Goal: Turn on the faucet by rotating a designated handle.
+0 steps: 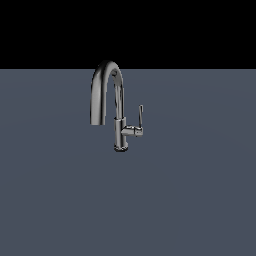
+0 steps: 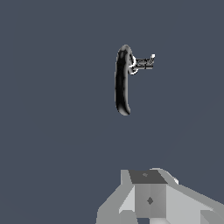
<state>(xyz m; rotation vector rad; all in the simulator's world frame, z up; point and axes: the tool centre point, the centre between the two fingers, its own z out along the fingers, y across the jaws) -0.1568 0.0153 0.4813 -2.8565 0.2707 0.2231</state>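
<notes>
Grey gripper (image 2: 151, 197) of mine low in the wrist frame — finger spread unclear, faucet (image 1: 107, 95) mid-frame on grey floor (image 1: 200, 200), handle (image 1: 141, 116) upright — untouched

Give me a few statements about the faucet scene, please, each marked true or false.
1. The handle points upward, on the exterior view's right of the faucet body. True.
2. The tool is clamped on the handle. False: no arm shows in the exterior view, and in the wrist view the tool is well apart from the faucet.
3. The spout arches toward the exterior view's left. True.
4. Water is running from the spout. False: none is visible.
5. A sink basin surrounds the faucet. False: it stands on a plain flat surface.
</notes>
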